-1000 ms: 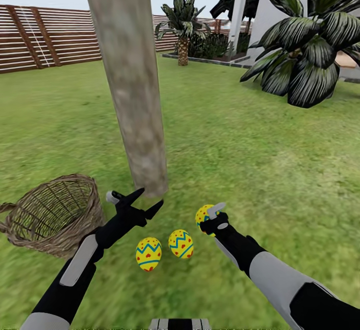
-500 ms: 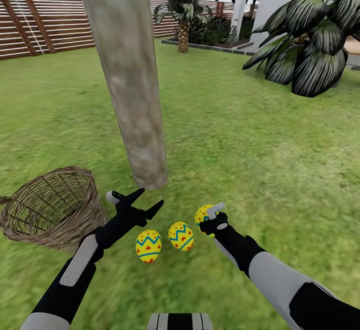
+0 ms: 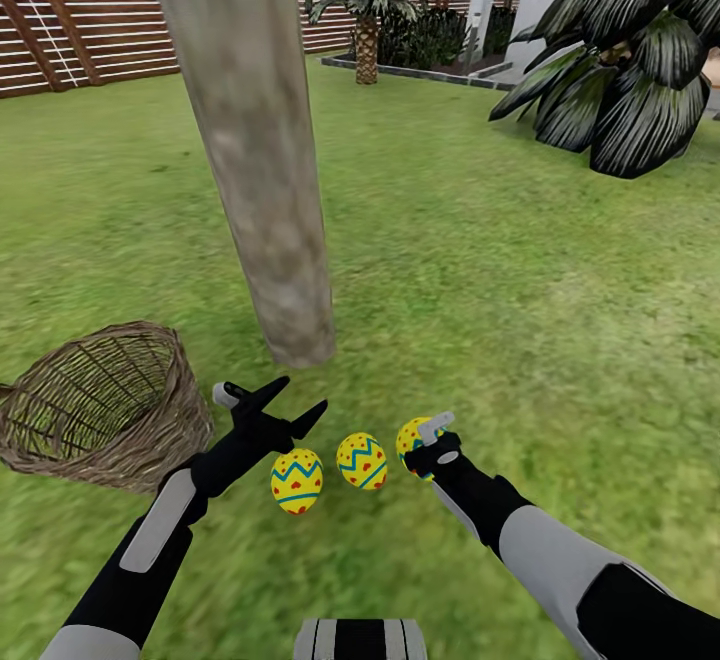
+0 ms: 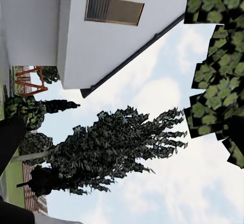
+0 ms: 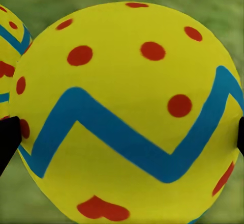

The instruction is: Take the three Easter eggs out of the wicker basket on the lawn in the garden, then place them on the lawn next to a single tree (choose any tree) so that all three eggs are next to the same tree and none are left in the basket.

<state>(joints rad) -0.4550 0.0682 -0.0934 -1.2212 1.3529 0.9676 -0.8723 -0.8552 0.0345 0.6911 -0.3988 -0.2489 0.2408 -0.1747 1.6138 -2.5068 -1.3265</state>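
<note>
In the head view, a straight pale grey-brown mottled tree trunk (image 3: 262, 170) rises from the green lawn with yellowish patches (image 3: 520, 280) and meets the grass a little below the middle of the picture. Three small yellow eggs with blue zigzag bands and red dots are near its foot, at about 6 o'clock from it. The left egg (image 3: 297, 480) and the middle egg (image 3: 361, 460) lie on the grass just beside each other, and the right egg (image 3: 413, 437) is close to the middle one, at its 2 o'clock. The right gripper (image 3: 425, 445) has its dark fingers on both sides of this right egg; in the right wrist view the same egg (image 5: 127, 112) sits between two dark fingertips at its sides, so the fingers are holding it, low above the grass. The left gripper (image 3: 290, 402) is at about 11 o'clock from the left egg, its black pointed fingers spread wide and holding nothing. The round brown woven-twig basket (image 3: 100, 418) lies tilted on the lawn at about 8 o'clock from the trunk base, just beside the left arm; no egg is seen through its open weave. Far behind are a brown slat fence (image 3: 90, 20) at 11 o'clock, and a broad-leaved striped plant (image 3: 620, 70) at 2 o'clock.
</note>
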